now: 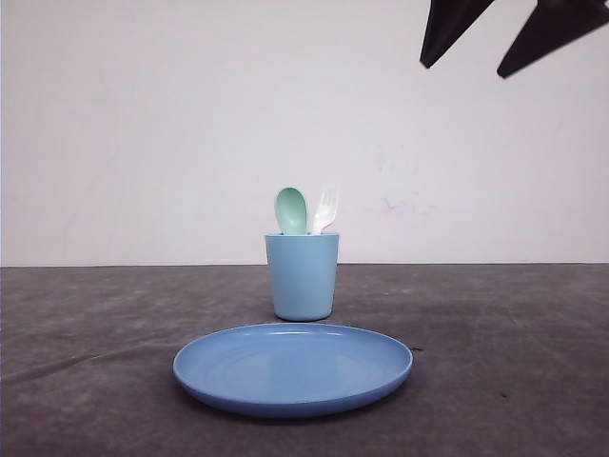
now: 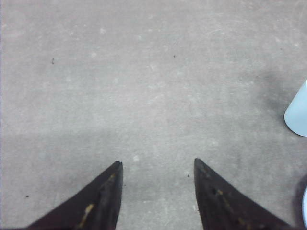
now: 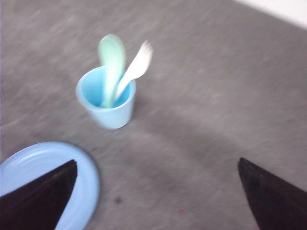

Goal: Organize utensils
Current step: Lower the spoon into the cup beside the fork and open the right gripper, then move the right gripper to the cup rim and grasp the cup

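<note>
A pale mint-green spoon [image 1: 291, 210] and a white fork [image 1: 325, 208] stand upright together in a light blue cup [image 1: 302, 276] at the table's middle. The right wrist view shows the same spoon [image 3: 111, 62] and fork [image 3: 136, 66] leaning in the cup [image 3: 106, 103]. My right gripper [image 1: 462, 70] hangs high at the upper right, well above and to the right of the cup, open and empty [image 3: 157, 162]. My left gripper [image 2: 158, 163] is open over bare table with nothing between its fingers.
A blue round plate [image 1: 381, 367] lies in front of the cup, empty; its rim [image 3: 91, 179] shows under my right gripper's finger. The cup's edge [image 2: 298, 115] sits off to the side of my left gripper. Grey tabletop stretches on both sides.
</note>
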